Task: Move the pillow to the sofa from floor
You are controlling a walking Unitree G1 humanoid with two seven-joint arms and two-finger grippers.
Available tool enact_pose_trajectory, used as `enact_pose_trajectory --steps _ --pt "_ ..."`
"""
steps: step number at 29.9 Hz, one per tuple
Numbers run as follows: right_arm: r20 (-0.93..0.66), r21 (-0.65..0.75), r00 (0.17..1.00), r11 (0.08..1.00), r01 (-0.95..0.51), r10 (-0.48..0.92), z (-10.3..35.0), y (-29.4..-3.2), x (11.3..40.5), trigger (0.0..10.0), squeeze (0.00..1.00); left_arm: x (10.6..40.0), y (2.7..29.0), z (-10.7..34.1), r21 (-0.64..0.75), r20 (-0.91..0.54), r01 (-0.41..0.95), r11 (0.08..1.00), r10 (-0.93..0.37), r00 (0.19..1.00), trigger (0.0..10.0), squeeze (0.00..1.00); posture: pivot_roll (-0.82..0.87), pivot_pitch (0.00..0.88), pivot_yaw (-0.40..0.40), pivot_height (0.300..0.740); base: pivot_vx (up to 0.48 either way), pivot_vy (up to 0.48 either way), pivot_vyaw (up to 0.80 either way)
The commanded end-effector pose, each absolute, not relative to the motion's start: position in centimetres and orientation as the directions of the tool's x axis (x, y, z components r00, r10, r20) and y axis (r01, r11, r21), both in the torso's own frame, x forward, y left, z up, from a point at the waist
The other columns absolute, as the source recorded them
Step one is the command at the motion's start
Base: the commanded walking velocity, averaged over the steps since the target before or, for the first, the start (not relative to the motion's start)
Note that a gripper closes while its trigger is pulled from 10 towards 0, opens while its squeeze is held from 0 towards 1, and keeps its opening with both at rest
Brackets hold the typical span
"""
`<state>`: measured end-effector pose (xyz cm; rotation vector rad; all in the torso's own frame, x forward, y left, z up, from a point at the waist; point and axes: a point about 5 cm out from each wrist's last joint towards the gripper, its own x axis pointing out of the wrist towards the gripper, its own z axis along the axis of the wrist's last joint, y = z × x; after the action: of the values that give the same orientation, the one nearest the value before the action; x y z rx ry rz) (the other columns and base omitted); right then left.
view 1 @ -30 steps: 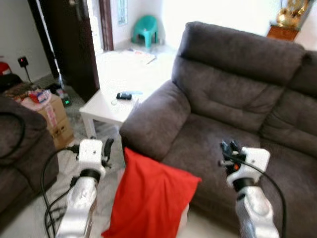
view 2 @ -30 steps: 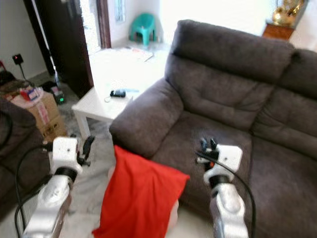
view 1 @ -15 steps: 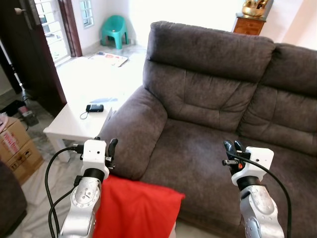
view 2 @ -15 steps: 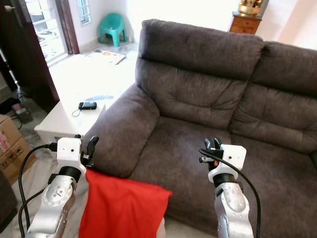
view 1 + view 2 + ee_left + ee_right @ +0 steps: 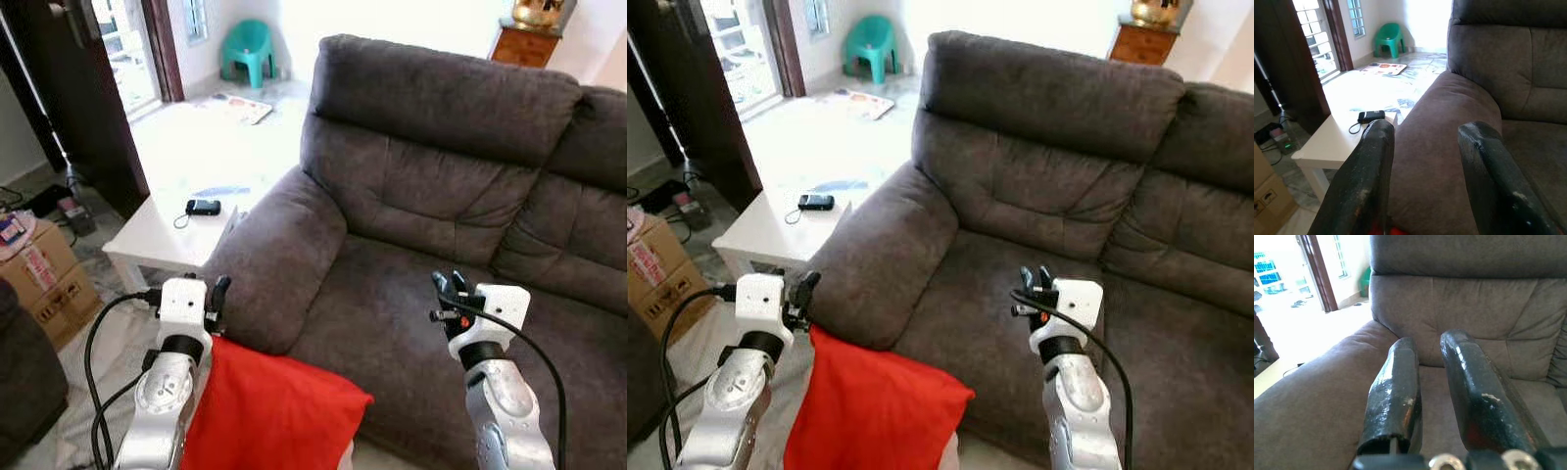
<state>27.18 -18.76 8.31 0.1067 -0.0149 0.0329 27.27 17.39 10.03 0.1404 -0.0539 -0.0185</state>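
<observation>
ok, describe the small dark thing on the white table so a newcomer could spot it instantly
Start at the big grey sofa; beside its armrest on the robot's left stands a low white table. On its top lies a small flat black device with a thin cord looping off one end, the one dark item on that white surface.

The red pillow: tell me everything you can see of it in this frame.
The red pillow is a plain, bright red cushion of smooth cloth, soft and slightly creased, with no visible pattern. It stands tilted on the floor against the front of the grey sofa, its upper edge in plain view in front of the sofa's armrest and one corner pointing toward the seat. Its lower part runs out of view. The left arm's claw sits just above its top edge; whether they touch cannot be told. The right claw is over the seat, apart from it.
</observation>
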Motion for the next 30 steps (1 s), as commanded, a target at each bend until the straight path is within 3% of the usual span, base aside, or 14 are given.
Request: enact_pose_trajectory --steps 1,30 --pt "0.024 0.100 0.999 0.995 -0.030 0.027 8.49 -19.03 27.36 10.0 0.00 27.26 17.20 10.06 0.133 0.054 0.030 0.991 -0.037 0.998 10.0 0.00 0.03 0.000 -0.076 0.740 0.000 0.000 0.00" --pt "0.027 0.094 0.999 0.995 -0.031 0.028 8.71 -19.17 27.60 10.0 0.00 27.31 17.25 10.10 0.136 0.058 0.021 0.990 -0.029 0.998 10.0 0.00 0.03 0.000 -0.075 0.740 0.000 0.000 0.00"
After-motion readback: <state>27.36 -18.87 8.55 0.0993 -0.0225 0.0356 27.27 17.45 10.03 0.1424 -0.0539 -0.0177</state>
